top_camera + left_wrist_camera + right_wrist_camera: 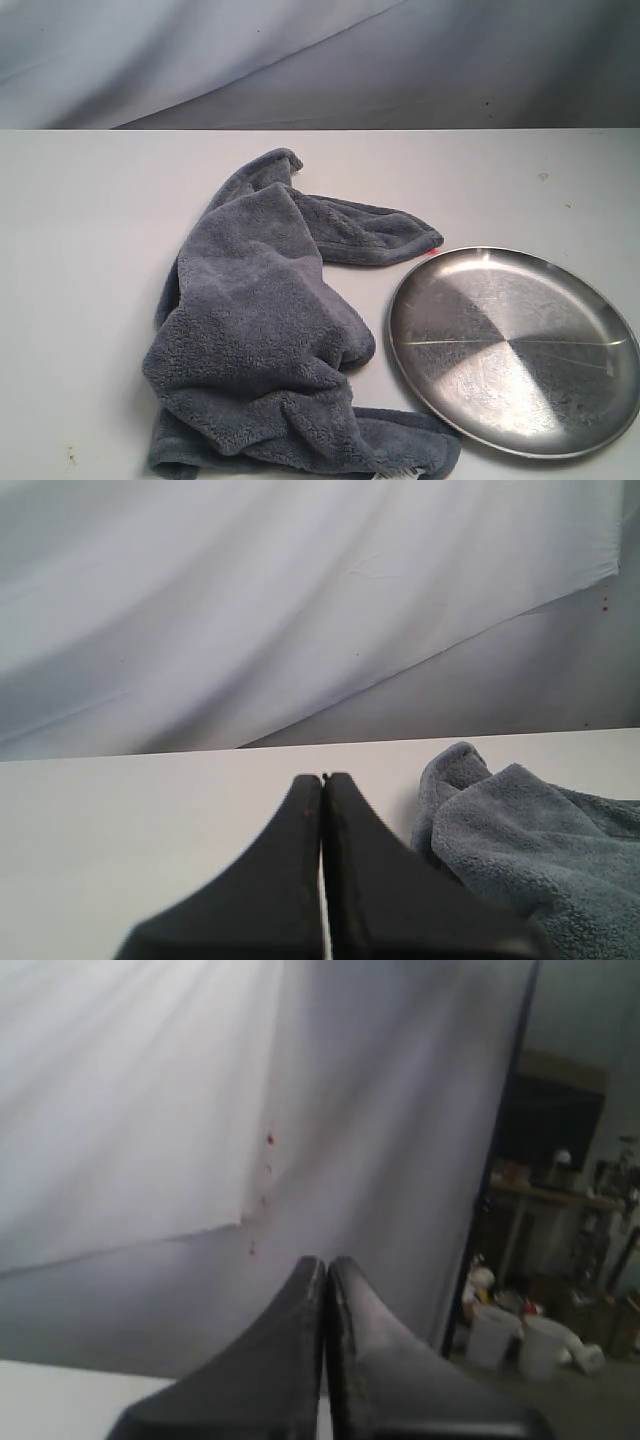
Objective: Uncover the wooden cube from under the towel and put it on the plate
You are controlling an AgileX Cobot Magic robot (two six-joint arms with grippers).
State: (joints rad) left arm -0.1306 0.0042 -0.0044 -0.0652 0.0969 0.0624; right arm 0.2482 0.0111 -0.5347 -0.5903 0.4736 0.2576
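Observation:
The blue-grey towel [270,340] lies crumpled on the white table, left of centre, bulging in the middle; its red tag [432,248] peeks out at its far right tip. The wooden cube is hidden. The silver plate [515,350] sits bare to the towel's right. Neither arm shows in the exterior view. In the left wrist view my left gripper [323,780] is shut on nothing, with the towel [540,840] beside it. My right gripper [325,1264] is shut too, empty, aimed at the backdrop.
A white cloth backdrop [300,60] hangs behind the table [80,250]. Past the backdrop's edge the right wrist view shows white buckets [520,1345] and shelves in the room.

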